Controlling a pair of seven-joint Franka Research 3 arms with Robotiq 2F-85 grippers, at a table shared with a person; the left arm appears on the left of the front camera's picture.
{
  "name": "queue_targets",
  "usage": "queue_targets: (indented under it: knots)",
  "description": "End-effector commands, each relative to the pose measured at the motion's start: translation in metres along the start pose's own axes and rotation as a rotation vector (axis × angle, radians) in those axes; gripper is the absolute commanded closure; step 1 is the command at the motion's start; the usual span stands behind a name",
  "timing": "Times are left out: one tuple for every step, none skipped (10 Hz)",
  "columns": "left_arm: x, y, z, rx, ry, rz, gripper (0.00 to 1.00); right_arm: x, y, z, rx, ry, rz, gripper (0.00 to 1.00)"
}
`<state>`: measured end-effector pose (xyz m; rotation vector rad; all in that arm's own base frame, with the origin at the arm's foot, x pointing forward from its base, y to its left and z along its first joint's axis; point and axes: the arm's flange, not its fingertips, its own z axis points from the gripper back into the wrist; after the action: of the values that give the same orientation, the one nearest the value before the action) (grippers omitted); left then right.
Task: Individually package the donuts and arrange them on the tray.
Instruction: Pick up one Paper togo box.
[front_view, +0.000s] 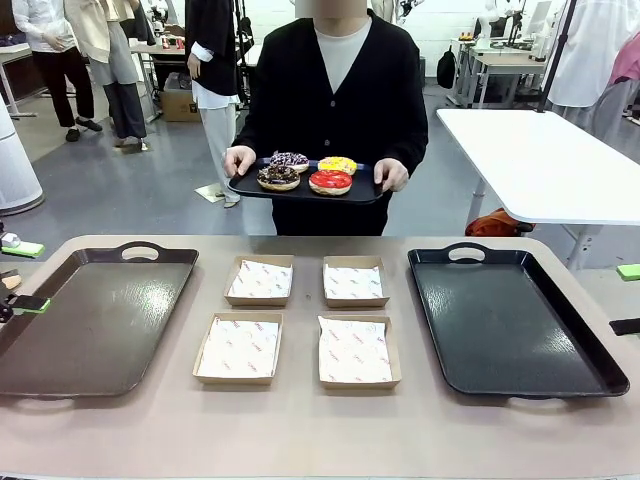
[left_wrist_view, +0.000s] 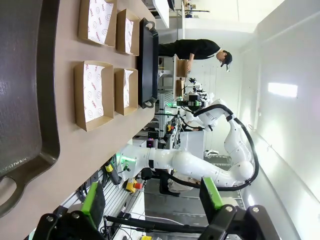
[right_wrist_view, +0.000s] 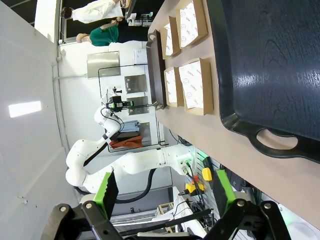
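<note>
Left end effector (left_wrist_view: 152, 197) and right end effector (right_wrist_view: 165, 190) both stand open and empty, the donuts (front_view: 305, 172) wait at twelve o'clock on the person's tray (front_view: 365, 193), and we judge them soft, light, sticky-topped, best pinched gently by the plain sides.

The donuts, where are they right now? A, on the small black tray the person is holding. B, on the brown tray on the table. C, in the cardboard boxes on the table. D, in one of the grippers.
A: all four donuts sit on the small black tray that the person holds.
</note>
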<state>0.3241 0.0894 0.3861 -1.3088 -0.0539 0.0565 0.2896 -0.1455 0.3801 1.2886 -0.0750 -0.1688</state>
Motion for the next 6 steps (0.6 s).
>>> queue_targets:
  knots:
    - [0.0006,-0.0013,0.0001,-0.018,-0.008,-0.002,0.00,-0.0006,-0.0005,0.0006,0.006,-0.002,0.001,0.00]
    - [0.0006,-0.0013,0.0001,-0.018,-0.008,-0.002,0.00,-0.0006,-0.0005,0.0006,0.006,-0.002,0.001,0.00]
    - [0.0006,-0.0013,0.0001,-0.018,-0.008,-0.002,0.00,-0.0006,-0.0005,0.0006,0.006,-0.002,0.001,0.00]
    - [0.0006,-0.0013,0.0001,-0.018,-0.008,-0.002,0.00,-0.0006,-0.0005,0.0006,0.006,-0.002,0.001,0.00]
    - [0.0006,-0.0013,0.0001,-0.018,-0.008,-0.002,0.00,-0.0006,-0.0005,0.0006,0.006,-0.002,0.001,0.00]
    - [0.0006,-0.0013,0.0001,-0.018,-0.008,-0.002,0.00,-0.0006,-0.0005,0.0006,0.006,-0.002,0.001,0.00]
